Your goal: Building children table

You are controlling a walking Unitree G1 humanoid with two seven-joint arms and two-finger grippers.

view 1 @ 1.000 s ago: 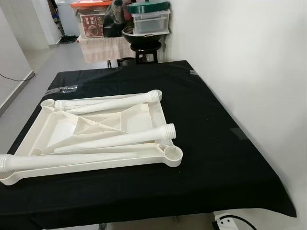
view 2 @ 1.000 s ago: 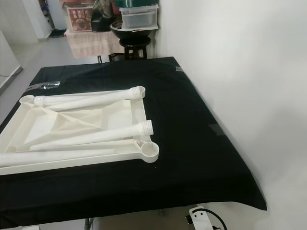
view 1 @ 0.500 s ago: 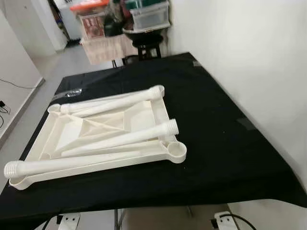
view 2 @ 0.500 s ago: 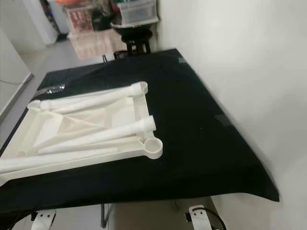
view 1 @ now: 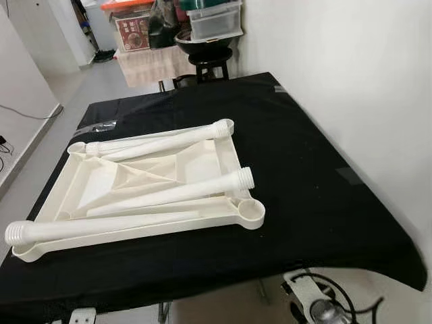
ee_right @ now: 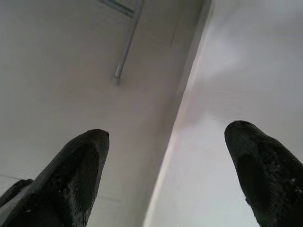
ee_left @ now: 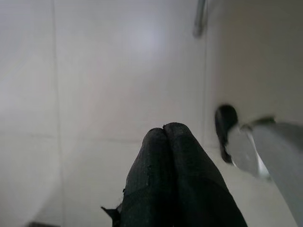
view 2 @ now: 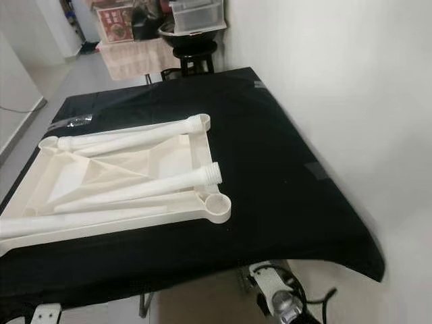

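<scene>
Item one: the children's tabletop (view 1: 135, 177), cream plastic, which I see lying upside down on the black cloth (view 1: 317, 182) that covers the work table. Its ribbed underside faces up, and a round leg socket (view 1: 251, 211) sits open at the near right corner.

Item two: four loose legs, all cream tubes with threaded ends, all lying across the upturned top.
- Far leg (view 1: 162, 144): runs along the far edge, its flared end at the far right corner.
- Second leg (view 1: 115, 144): lies just beside the far one, close along the same edge.
- Middle leg (view 1: 172, 194): slants across the centre, its threaded end jutting past the right rim, just above the open socket.
- Near leg (view 1: 101, 225): lies along the near edge, its threaded end overhanging the near left corner.

Item three: left gripper (ee_left: 164, 128). In my left wrist view its two black fingers press together, tips touching, with nothing between them, over pale floor.

Item four: right gripper (ee_right: 173, 135). Its fingers (ee_right: 78, 175) stand wide apart, empty, pointing at pale floor and wall.

Item five: background. A stool (view 1: 206, 64) carrying stacked plastic boxes (view 1: 214, 21) stands beyond the far end of the table.
</scene>
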